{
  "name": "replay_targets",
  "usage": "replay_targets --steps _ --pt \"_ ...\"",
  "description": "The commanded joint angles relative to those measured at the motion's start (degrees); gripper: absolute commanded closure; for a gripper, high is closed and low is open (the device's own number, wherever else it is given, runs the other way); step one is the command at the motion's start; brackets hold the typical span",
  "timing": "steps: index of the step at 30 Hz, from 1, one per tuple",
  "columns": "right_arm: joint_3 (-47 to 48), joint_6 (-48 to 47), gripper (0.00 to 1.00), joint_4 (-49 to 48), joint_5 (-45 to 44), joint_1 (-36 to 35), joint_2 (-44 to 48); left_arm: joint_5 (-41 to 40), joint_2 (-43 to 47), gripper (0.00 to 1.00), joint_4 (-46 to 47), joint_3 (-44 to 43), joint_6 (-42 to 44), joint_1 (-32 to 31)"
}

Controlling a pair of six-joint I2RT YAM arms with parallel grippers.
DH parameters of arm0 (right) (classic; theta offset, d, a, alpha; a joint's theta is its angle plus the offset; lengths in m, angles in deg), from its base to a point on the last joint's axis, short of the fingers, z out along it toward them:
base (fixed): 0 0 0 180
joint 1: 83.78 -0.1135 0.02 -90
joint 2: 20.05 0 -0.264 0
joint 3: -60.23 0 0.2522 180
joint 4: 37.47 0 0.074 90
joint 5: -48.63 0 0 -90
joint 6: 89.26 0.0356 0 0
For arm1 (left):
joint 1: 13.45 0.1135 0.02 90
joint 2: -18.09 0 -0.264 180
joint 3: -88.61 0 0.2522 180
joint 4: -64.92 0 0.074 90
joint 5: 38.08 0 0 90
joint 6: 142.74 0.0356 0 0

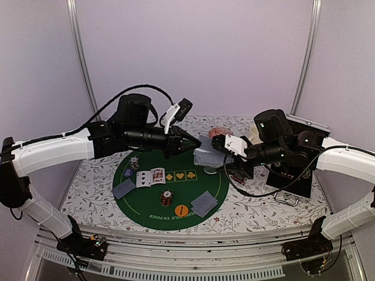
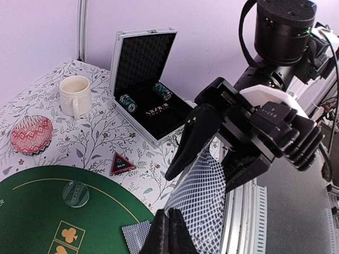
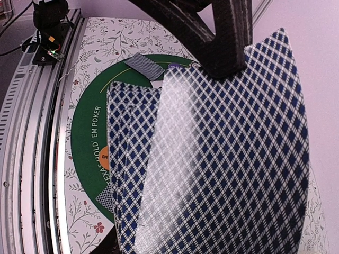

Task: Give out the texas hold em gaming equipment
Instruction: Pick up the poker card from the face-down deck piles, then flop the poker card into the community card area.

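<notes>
- The dealing looks partly done. On the green mat [image 1: 218,186] lie two small face-down piles, the left pile [image 1: 124,188] and the near-right pile [image 1: 204,203]. I cannot count the cards in each.
- Two face-up cards [image 1: 150,177] lie beside the printed suit marks.
- The right pincer [image 1: 220,152] grips the deck [image 3: 127,159] above the far right edge of the mat.
- The left pincer [image 3: 228,58] is closed on the upper edge of the top card [image 3: 238,148], which bends away from the deck.
- There are two chip stacks on the mat, the far-left stack [image 1: 135,162] and the near-middle stack [image 1: 167,198].
- There are three buttons: an orange button [image 1: 181,209], a pale-green button [image 1: 210,171] and, I think, a blue button [image 1: 129,172].
- One triangular marker [image 2: 122,164] lies on the table, just off the mat.
- What is left, I judge, is the rest of the deck and the chips in the open case [image 2: 153,124].
</notes>
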State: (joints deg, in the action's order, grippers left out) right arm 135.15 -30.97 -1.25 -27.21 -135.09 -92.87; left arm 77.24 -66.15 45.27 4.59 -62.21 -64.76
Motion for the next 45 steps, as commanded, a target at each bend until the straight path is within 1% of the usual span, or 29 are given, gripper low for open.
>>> replay_targets --steps 1,14,17,22,26,30,32,35,39,42,45 --pt "0.51 -0.02 0.57 -1.63 0.09 0.28 1.45 1.88 2.59 1.00 -0.32 -0.18 0.50 0.26" --pt "-0.05 -0.03 0.57 -1.71 -0.34 0.40 1.63 2.40 7.51 1.00 0.68 1.85 0.78 1.83" --pt "-0.53 -0.02 0.57 -1.72 -0.33 0.65 1.87 0.47 10.42 1.00 1.58 2.98 0.51 3.36" --pt "-0.81 0.06 0.57 -1.65 -0.04 0.81 2.32 -9.47 15.15 1.00 -0.40 4.20 1.28 8.18" --pt "-0.82 0.05 0.57 -1.63 0.34 0.86 2.51 -23.42 14.77 1.00 -6.12 2.61 5.74 9.29" --pt "-0.72 -0.01 0.57 -1.63 0.59 0.85 2.50 -36.06 9.23 1.00 -10.69 1.25 10.64 9.22" --pt "-0.76 -0.01 0.57 -1.56 0.66 0.82 2.50 -40.74 5.78 1.00 -11.83 0.94 12.61 8.85" --pt "-0.73 0.06 0.57 -1.45 0.75 0.84 2.50 -47.86 0.28 1.00 -11.98 0.91 15.69 7.47" --pt "-0.62 0.15 0.57 -1.16 0.85 0.78 2.34 -59.44 -8.03 1.00 -11.95 -0.12 21.04 4.14" --pt "-0.57 0.11 0.57 -1.13 0.95 0.85 2.20 -63.91 -14.07 1.00 -11.83 -0.91 24.16 2.27" --pt "-0.53 0.11 0.57 -1.10 1.05 0.82 2.08 -63.89 -18.44 1.00 -11.01 -1.28 25.32 1.39"
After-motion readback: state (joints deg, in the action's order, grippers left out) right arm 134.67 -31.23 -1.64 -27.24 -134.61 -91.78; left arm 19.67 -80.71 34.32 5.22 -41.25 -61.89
